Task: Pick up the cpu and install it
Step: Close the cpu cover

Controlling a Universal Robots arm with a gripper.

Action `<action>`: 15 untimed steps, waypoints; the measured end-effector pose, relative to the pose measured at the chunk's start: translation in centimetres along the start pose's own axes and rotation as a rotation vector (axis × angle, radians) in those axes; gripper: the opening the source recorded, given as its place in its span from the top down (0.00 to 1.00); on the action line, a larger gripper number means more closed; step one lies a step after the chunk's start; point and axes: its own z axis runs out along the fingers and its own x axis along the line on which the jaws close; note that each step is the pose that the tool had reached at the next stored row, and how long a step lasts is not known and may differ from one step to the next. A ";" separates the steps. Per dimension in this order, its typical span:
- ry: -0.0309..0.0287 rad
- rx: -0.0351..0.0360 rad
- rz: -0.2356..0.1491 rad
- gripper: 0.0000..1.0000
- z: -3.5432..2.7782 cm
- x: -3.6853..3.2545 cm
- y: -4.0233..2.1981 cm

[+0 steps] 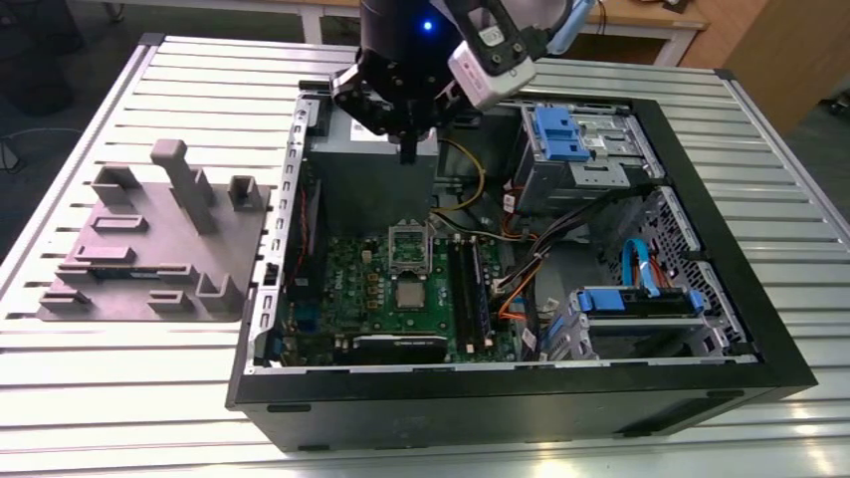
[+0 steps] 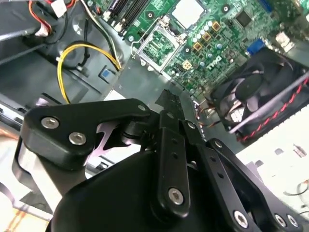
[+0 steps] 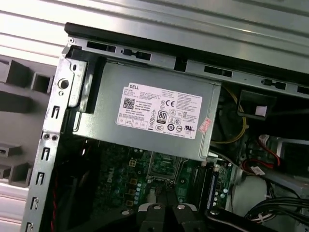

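Black angular gripper [image 1: 416, 149], jaws together, above green motherboard [image 1: 348, 299], shiny square cpu [image 1: 409, 295] flat on it

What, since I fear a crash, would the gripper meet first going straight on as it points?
Probably the socket frame on the motherboard beneath the gripper, though depth is unclear.

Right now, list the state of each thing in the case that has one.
gripper: shut, empty, over the power supply.
cpu: flat on the motherboard, not held.
socket frame: swung open.
computer case: side open.
fan: not spinning.
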 end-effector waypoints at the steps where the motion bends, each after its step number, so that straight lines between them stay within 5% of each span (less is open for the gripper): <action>1: 0.0004 -0.0001 -0.008 0.90 0.16 -0.09 -0.03; 2: 0.0001 -0.0044 -0.010 0.90 0.21 -0.29 -0.07; 5: -0.0099 -0.0546 -0.009 0.90 0.25 -0.77 -0.16; 6: -0.0117 -0.0648 -0.009 0.90 0.30 -0.84 -0.18; 15: -0.0035 -0.0687 -0.090 0.90 1.87 -0.81 -0.52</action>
